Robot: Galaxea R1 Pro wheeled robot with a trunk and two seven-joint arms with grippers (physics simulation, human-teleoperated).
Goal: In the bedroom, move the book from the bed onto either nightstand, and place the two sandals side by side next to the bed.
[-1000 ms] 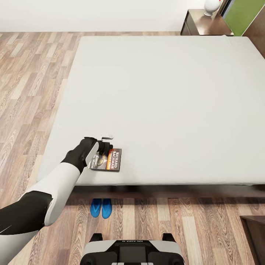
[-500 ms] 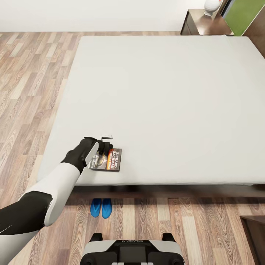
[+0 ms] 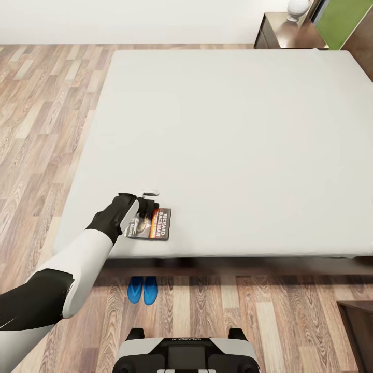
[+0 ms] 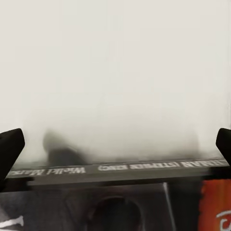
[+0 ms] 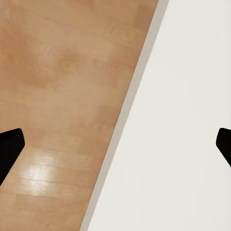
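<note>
Bed (image 3: 233,145): matt, smooth light-grey cloth under the left end effector (image 3: 146,203). Book (image 3: 155,225) beside it: printed paper cover, slight sheen. Floor (image 3: 41,103): wood planks, satin, visible grain. End effector shell: matt black plastic.

- The robot's left arm (image 3: 77,269) has smooth white shells on its forearm, with a glossy black segment at the elbow and a black sleeve at the wrist.
- Beyond the wrist sits the black left gripper (image 3: 147,204), with a small pale metal bracket at its far side.
- The robot's base (image 3: 185,351) is white-edged, dark in the middle, with small mirrored lettering.
- Black fingertips (image 5: 10,147) show in the right wrist view.
</note>
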